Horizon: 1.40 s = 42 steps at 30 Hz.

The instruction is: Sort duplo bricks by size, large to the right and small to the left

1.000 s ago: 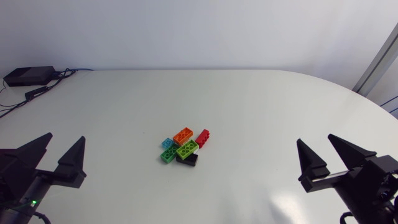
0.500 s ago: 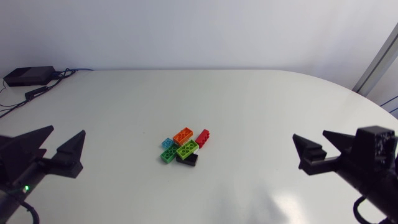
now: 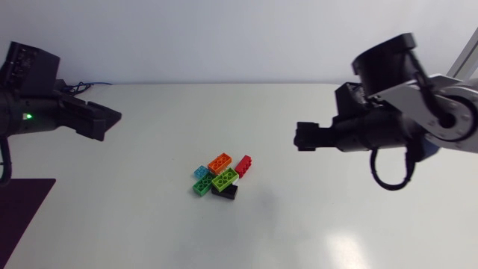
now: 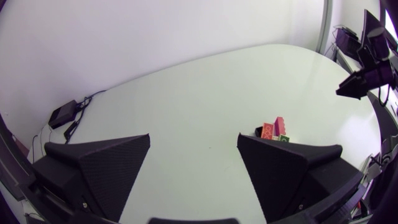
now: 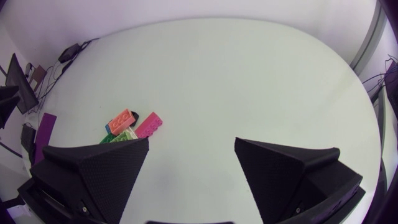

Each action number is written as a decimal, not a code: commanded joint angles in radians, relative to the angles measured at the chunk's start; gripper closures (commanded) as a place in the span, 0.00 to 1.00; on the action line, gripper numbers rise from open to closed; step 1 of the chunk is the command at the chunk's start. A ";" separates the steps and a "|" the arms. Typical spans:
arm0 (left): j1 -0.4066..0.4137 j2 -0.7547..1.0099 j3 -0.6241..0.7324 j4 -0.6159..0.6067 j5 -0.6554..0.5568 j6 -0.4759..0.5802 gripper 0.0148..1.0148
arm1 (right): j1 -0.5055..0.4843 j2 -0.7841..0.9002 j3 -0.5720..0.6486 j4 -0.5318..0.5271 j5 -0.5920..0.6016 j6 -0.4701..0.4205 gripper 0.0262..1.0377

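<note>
Head view: clustered plastic duplo bricks [image 3: 219, 177], likely light, rigid, slick; best pinch the outlying red oblong brick [image 3: 243, 166] across its long sides. Both the left gripper [image 4: 194, 140] and right gripper [image 5: 191, 144] are spread, empty.

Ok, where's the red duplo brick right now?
In the head view, the red duplo brick sits mid-table, just right of the orange brick and the lime-green brick.
</note>
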State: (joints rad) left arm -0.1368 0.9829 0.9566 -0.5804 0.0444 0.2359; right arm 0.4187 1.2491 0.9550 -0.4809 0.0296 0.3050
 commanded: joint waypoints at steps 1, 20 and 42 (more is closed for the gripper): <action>-0.076 0.056 0.010 -0.032 -0.005 0.016 0.03 | 0.043 0.099 0.062 -0.019 0.006 0.077 0.04; -0.222 0.591 0.183 -0.053 0.054 0.052 0.03 | 0.180 0.730 0.525 -0.071 -0.051 0.255 0.05; -0.135 0.599 0.159 -0.039 0.107 0.132 0.03 | 0.100 0.901 0.553 -0.084 -0.115 0.295 0.61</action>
State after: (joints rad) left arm -0.2836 1.5715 1.1240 -0.6243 0.1436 0.3443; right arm 0.5346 2.1330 1.5200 -0.5671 -0.0795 0.5659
